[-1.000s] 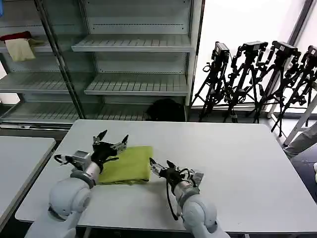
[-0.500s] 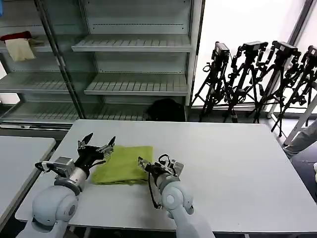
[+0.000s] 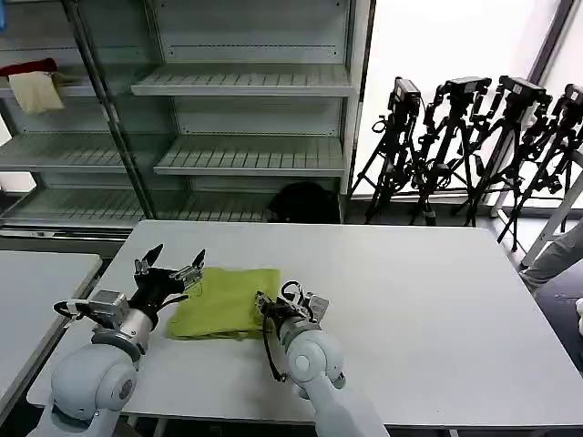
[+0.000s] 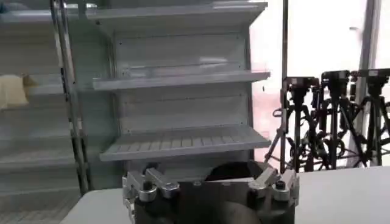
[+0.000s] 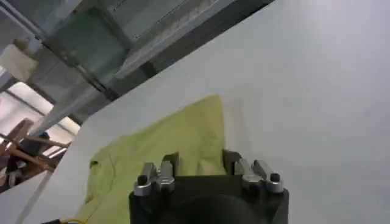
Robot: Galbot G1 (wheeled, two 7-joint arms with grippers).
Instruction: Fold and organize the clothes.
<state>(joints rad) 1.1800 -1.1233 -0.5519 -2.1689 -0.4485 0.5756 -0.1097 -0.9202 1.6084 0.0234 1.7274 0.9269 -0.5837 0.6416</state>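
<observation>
from the head view i see the lime-green t-shirt [image 3: 223, 302] lying folded into a flat rectangle on the white table [image 3: 428, 300], toward the table's left front part. my left gripper [image 3: 170, 268] hangs well above the table at the shirt's left edge, its 2 dark fingers spread apart and pointing up and away, nothing between them. my right gripper [image 3: 272, 305] sits at the shirt's right edge, low against the fabric; from here i cannot tell how its fingers stand. behind the table there is a grey shelving unit [image 3: 246, 109], with a red cloth [image 3: 29, 66] and a cream cloth [image 3: 35, 91] on a shelf at the far left. a row of black tripods [image 3: 474, 137] stands by the bright window on the right. i can read no print or lettering on the shirt's upper face, and no labels on anything else.

in the left wrist view the left gripper [image 4: 210, 185] shows its 2 metal finger bases set wide apart, empty, facing the shelving unit [image 4: 183, 103] and the tripods [image 4: 332, 115]. the cream cloth [image 4: 12, 91] shows at the edge of a shelf.

in the right wrist view the right gripper [image 5: 207, 176] has its finger bases well apart, but it is closing, with the t-shirt [image 5: 158, 152] just beyond it on the table [image 5: 304, 91]. the fingertips themselves are hidden, so i cannot tell whether they touch the cloth. no writing is visible on the fabric here either.
</observation>
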